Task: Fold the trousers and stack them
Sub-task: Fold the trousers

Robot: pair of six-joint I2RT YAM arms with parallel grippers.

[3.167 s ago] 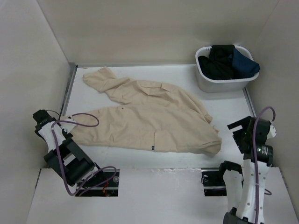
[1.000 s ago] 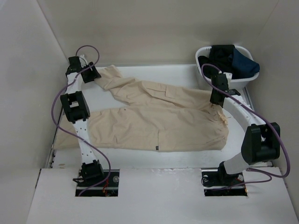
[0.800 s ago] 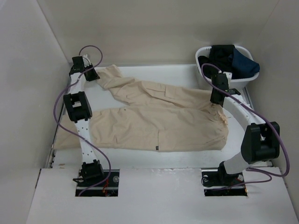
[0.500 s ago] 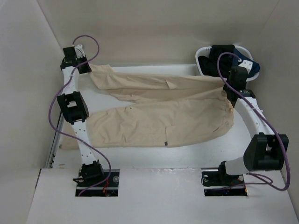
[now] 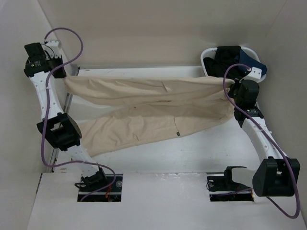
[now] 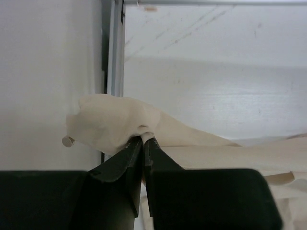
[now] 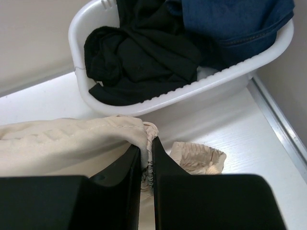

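Observation:
The beige trousers (image 5: 144, 103) hang stretched across the back of the table, lifted at both ends. At the far left my left gripper (image 5: 63, 73) is shut on the cuff of one leg (image 6: 108, 122), high against the left wall. My right gripper (image 5: 231, 91) is shut on the gathered waist (image 7: 151, 136) in front of the basket. The other leg (image 5: 129, 129) droops down toward the front left and rests on the table.
A white basket (image 5: 209, 56) at the back right holds a black garment (image 7: 139, 52) and a navy blue garment (image 7: 235, 19). White walls close in the left, back and right. A metal rail (image 6: 115, 48) runs along the table's left edge.
Both arms have risen and pulled apart, the left toward the left wall. The trousers have come up off the table and stretched taut between the grippers. The left gripper closed on the cuff.

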